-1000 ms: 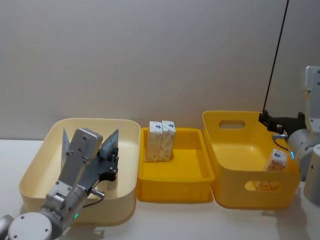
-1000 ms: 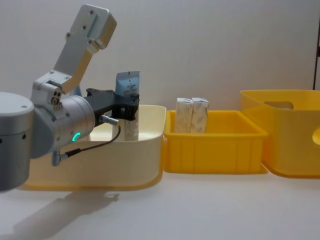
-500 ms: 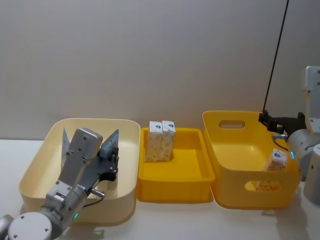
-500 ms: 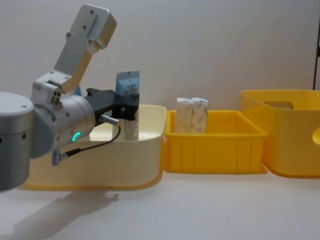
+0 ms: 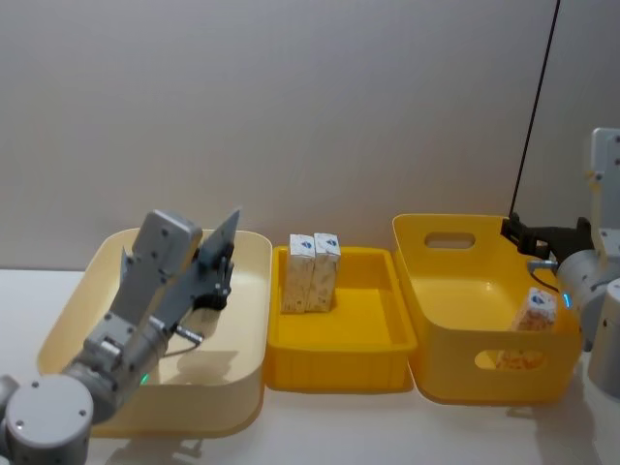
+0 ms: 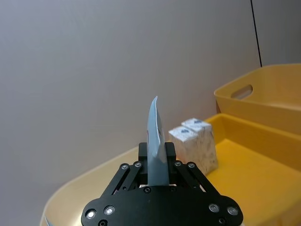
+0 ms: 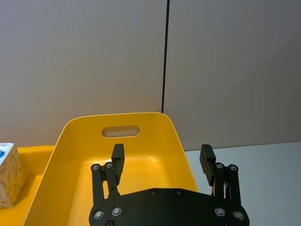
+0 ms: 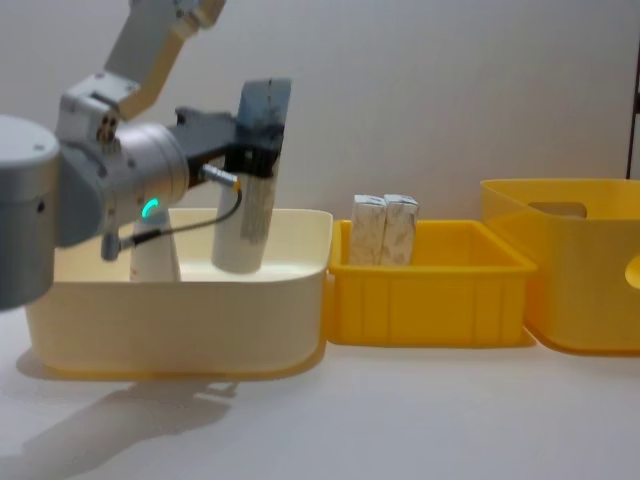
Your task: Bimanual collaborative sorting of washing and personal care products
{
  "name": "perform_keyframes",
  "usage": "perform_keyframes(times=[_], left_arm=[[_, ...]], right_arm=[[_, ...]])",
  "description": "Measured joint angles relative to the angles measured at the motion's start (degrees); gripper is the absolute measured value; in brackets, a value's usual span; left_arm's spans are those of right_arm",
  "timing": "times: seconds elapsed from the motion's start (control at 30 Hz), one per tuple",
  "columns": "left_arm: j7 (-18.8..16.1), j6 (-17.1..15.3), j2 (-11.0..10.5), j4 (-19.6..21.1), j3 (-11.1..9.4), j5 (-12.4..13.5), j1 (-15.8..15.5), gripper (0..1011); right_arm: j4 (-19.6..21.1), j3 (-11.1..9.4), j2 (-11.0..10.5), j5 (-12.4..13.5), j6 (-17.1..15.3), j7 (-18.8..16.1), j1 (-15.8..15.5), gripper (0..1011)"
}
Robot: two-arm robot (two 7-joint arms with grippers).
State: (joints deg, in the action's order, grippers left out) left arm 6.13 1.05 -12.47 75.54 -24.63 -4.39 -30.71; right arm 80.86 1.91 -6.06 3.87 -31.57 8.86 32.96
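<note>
Pale-blue tube (image 8: 246, 225), base down and tilted, clamped by its upper half in the left hand (image 8: 250, 160) over the cream bin (image 8: 180, 320), left of frame. Second tube (image 8: 155, 262) stands in that bin. Two white packs (image 5: 312, 271) upright in the centre yellow tray (image 5: 339, 366). Right hand (image 7: 162, 157) spread wide over the large yellow bin (image 5: 455, 380), right edge.

- Light is soft and even, from overhead.
- In the chest view the left pincer (image 8: 258, 160) and its arm cast a faint shadow on the surface (image 8: 400, 420) at 7 o'clock.
- A mild sheen marks the floor of the yellow bin (image 7: 141, 143).
</note>
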Motion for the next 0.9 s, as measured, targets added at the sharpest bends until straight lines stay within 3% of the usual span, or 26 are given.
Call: perform_keyframes(times=[0.37,0.67,0.9], left_arm=[[0.9,3.1,0.0,2.8,0.6,1.2,-3.4,204],[2.3,5.6,0.9,4.1,2.2,-0.5,-5.5,204],[3.6,6.5,1.5,4.5,3.2,-2.0,-6.4,204]], right_arm=[[0.0,0.0,0.0,0.0,0.0,0.0,0.0,1001],[0.0,0.7,-0.5,-0.3,1.3,-1.2,-0.1,1001],[0.5,2.4,-1.8,-0.6,4.2,-4.6,-0.7,1001]])
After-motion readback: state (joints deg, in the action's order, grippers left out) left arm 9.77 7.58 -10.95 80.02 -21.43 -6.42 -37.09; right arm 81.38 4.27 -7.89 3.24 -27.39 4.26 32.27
